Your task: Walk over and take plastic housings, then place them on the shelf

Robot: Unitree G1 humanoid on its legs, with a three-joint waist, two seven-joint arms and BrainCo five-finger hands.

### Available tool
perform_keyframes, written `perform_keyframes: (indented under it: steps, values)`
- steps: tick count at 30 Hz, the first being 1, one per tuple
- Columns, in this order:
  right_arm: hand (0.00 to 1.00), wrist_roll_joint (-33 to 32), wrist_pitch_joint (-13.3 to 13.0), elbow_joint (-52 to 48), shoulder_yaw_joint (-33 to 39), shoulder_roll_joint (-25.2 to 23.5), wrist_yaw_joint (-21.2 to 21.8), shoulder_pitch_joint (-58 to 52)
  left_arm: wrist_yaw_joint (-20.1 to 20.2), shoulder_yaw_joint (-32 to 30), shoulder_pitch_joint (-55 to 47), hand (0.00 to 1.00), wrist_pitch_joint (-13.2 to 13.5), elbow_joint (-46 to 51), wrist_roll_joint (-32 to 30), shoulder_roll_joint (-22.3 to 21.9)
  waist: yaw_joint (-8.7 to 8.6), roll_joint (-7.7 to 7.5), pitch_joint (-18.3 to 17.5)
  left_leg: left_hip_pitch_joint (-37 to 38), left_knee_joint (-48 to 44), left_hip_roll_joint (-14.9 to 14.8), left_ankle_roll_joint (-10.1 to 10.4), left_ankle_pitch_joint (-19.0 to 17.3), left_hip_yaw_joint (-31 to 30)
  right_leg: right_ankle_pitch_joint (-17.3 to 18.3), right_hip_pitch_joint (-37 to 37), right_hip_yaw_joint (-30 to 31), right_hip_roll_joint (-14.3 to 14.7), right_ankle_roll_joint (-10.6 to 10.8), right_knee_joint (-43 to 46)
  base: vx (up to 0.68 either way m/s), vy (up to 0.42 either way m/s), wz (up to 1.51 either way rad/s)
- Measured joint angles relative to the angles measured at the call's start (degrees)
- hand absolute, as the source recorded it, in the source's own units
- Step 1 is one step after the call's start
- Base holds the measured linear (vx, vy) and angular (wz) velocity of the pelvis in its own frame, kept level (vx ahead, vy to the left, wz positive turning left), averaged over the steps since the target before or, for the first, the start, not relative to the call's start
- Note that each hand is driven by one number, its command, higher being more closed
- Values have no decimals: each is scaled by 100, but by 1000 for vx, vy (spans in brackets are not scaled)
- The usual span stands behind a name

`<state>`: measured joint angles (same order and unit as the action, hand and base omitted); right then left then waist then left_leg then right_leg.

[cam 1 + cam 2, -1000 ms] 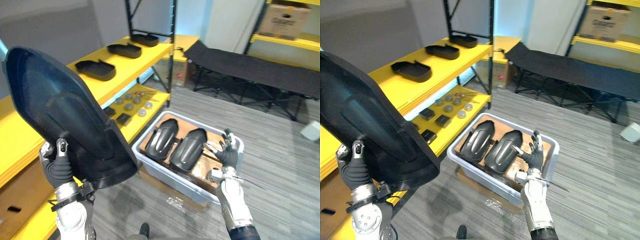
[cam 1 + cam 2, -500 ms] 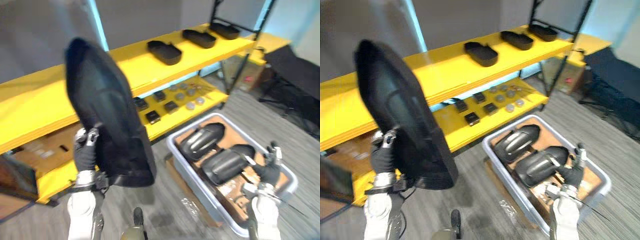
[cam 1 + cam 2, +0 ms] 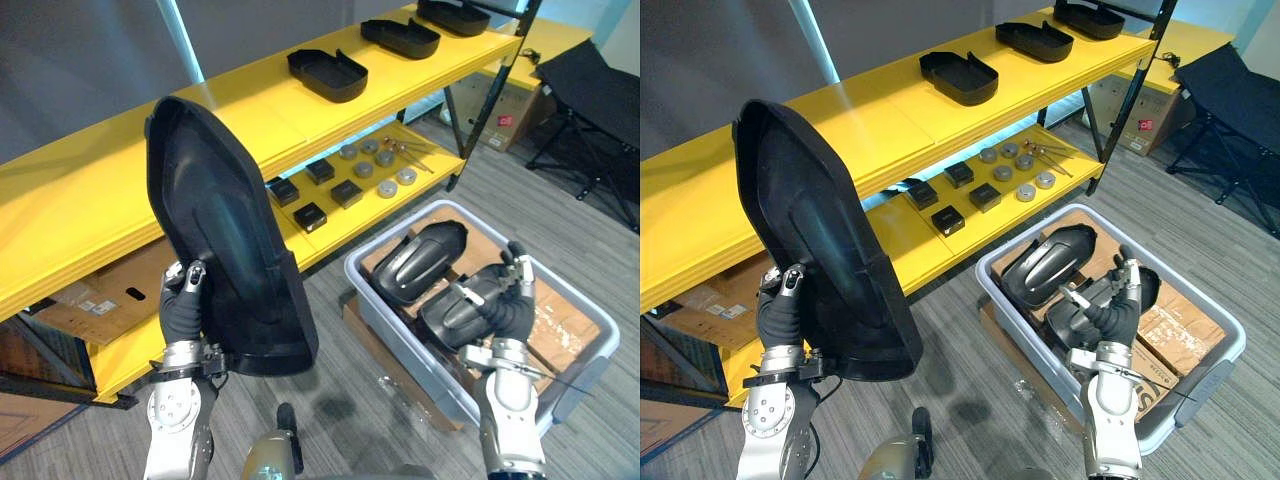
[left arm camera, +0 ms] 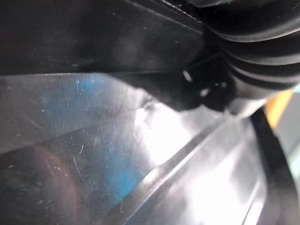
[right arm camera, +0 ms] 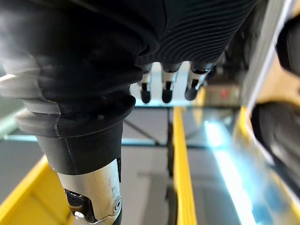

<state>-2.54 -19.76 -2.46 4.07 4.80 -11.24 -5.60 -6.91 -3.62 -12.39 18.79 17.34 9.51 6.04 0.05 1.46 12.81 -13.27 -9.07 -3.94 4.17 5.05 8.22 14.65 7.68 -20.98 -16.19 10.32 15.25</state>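
We see a long yellow shelf [image 3: 90,200] of smooth painted boards on a dark frame. In front of it is the held housing [image 3: 220,250], a tall black plastic shell with a rounded top and a raised rim, upright and clear of the floor. A grey plastic bin [image 3: 1025,335] sits on a cardboard box with two glossy curved housings [image 3: 418,264] side by side inside. Three shallow black housings [image 3: 327,74] lie on the upper board, and small dark blocks [image 3: 347,192] on the lower. The left hand [image 3: 183,310] grips the held housing's left edge, thumb clamped on it. The right hand [image 3: 510,312] is raised over the bin, fingers straight and spread, empty.
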Motion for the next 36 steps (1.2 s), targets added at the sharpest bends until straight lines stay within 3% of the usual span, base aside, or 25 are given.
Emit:
perform_keyframes:
  steps: [4, 5, 6, 7, 8, 9, 10, 12, 13, 16, 18, 20, 21, 22, 26, 27, 30, 31, 34, 36]
  values:
    - [0, 158, 29, 138, -85, -34, -229, 81, -151, -197, -122, 100, 27, 287, -306, -1, 127, -13, 96, -412, -900, 87, -195, -468, -112, 227, 80, -230, -183, -103, 164, 12, 78, 26]
    - [0, 153, 30, 231, -61, -74, -305, 72, -155, -349, -124, 100, 46, 397, -315, 15, 181, -96, 144, -455, -1501, 199, -464, -877, 126, 302, 245, -275, -338, -258, 233, 172, 157, 14]
    - [0, 131, 28, 258, -15, -26, -363, 35, -162, -451, -116, 100, 109, 415, -325, 1, 177, -56, 130, -389, -1649, 270, -485, -1248, 204, 256, 192, -166, -399, -375, 824, 250, 213, 52]
    - [0, 134, 20, 303, 27, -38, -409, -58, -166, -529, -43, 100, 123, 413, -334, 35, 123, -99, 138, -318, -1722, 431, -479, -1394, 92, 48, -168, 204, -626, -785, 1810, 239, 172, 68]
    - [0, 136, 19, 316, 82, -94, -427, -84, -166, -572, -39, 100, 123, 462, -334, 42, 70, -124, 136, -148, -1532, 541, -511, -1411, -19, -548, -587, 621, -684, -1251, 2568, 232, 193, 69]
    - [0, 149, 16, 318, 94, -121, -432, -82, -168, -603, -41, 100, 122, 487, -339, 44, 63, -130, 124, -54, -1387, 568, -525, -1404, -68, -841, -758, 839, -660, -1162, 2809, 251, 147, 43]
    - [0, 188, -7, 322, 89, -173, -442, -83, -190, -675, -23, 100, 122, 527, -354, 70, 54, -168, 81, 10, -1210, 581, -574, -1381, -180, -783, -970, 1114, -466, -915, 3091, 289, 102, 41]
    - [0, 391, -19, 319, 105, -280, -475, -67, -326, -724, 158, 100, 114, 488, -352, 177, 48, -288, 49, 240, -760, 633, -756, -1255, -482, -73, -1401, 1317, 131, -650, 3207, 374, 62, 63]
    - [0, 506, -17, 316, 177, -288, -537, -71, -363, -723, 213, 100, 102, 428, -347, 191, 43, -306, 40, 510, -511, 664, -703, -1195, -580, 148, -1487, 1305, 404, -663, 2929, 343, 27, 54]
    - [0, 611, -20, 257, 510, -249, -659, -21, -396, -728, 368, 100, 95, 416, -344, 260, -44, -267, -17, 930, -210, 659, -657, -1174, -801, 250, -1775, 1312, 811, -759, 1802, 338, -10, 51]
    - [0, 609, -17, 260, 727, -180, -707, 77, -394, -728, 568, 100, 87, 400, -340, 261, -110, -248, -26, 1018, -98, 606, -583, -1205, -925, 158, -2048, 1332, 823, -729, 1195, 297, -72, 49]
    - [0, 610, -16, 253, 794, -138, -766, 186, -393, -759, 524, 100, 53, 370, -335, 274, -96, -288, -49, 1219, -118, 520, -349, -1350, -875, -498, -2031, 1333, 818, -733, 360, 297, -125, 5]
    - [0, 607, -16, 245, 795, -117, -769, 202, -388, -783, 459, 100, 21, 368, -335, 318, -89, -438, -146, 1351, -152, 529, -163, -1481, -760, -1523, -1947, 1356, 771, -779, -208, 297, -202, -4]
    - [0, 603, -2, 254, 804, -18, -771, 214, -347, -770, 398, 100, 18, 321, -337, 273, -92, -381, -287, 1418, -171, 401, -103, -1687, -767, -1703, -1842, 1342, 858, -622, -378, 313, -224, -7]
    - [0, 601, 39, 151, 865, 231, -775, 248, -265, -708, 262, 100, -17, 300, -335, 185, -98, 52, -461, 1518, -167, -110, 66, -1852, -547, -1791, -1528, 1333, 1392, -805, -970, 262, -182, -22]
    - [0, 602, 46, 112, 921, 209, -769, 194, -262, -697, 287, 100, -18, 260, -340, 181, -113, 69, -449, 1471, -564, -148, 84, -1857, -456, -1647, -1397, 1354, 1433, -875, -986, 219, -147, -13]
    - [0, 600, 18, -99, 1081, 254, -756, 67, -287, -693, 324, 100, -20, 36, -340, 44, -135, 134, -297, 552, -3228, -373, 36, -1701, -426, -1367, -887, 1442, 1471, -1005, -1011, 102, -42, -15]
    - [0, 610, -18, -139, 1126, 258, -753, 50, -288, -689, 316, 100, -19, -12, -341, 18, -106, 179, -311, 439, -3420, -446, 23, -1753, -391, -1340, -819, 1471, 1476, -1011, -1021, 114, 8, -34]
    - [0, 621, -157, -321, 1273, 303, -756, 44, -282, -683, 327, 100, 1, -84, -405, 28, -129, 211, -328, 304, -2371, -559, -54, -1881, -160, -1290, -660, 1623, 1275, -994, -1168, 122, 51, -24]
    - [0, 617, -282, -382, 1337, 384, -757, 67, -288, -685, 349, 100, 16, -83, -554, 33, -252, 234, -341, 349, -1097, -557, 85, -1641, -156, -1264, -647, 1656, 1084, -841, -1133, 204, 198, -12]
